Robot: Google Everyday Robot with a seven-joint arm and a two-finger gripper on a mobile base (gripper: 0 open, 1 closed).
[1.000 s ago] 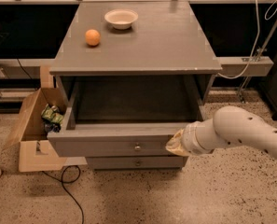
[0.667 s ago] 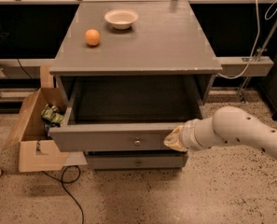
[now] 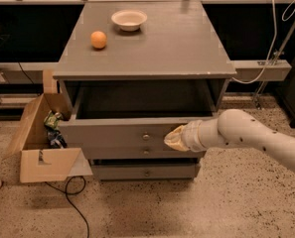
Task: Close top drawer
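The top drawer [image 3: 117, 133] of the grey cabinet [image 3: 147, 48] is partly pulled out, its dark box showing under the cabinet top. Its flat grey front has one small silver knob [image 3: 145, 137]. My gripper [image 3: 171, 139], wrapped in a yellowish cover on the end of the white arm [image 3: 246, 135], rests against the right part of the drawer front, just right of the knob. The arm comes in from the right.
An orange [image 3: 98, 39] and a white bowl [image 3: 129, 19] sit on the cabinet top. Two shorter drawers [image 3: 146, 171] lie below. An open cardboard box [image 3: 40, 143] with items stands at the left on the speckled floor, with a black cable [image 3: 72, 202] beside it.
The drawer front has moved in toward the cabinet, with less of its box showing. My gripper has moved with it, staying against the front panel.
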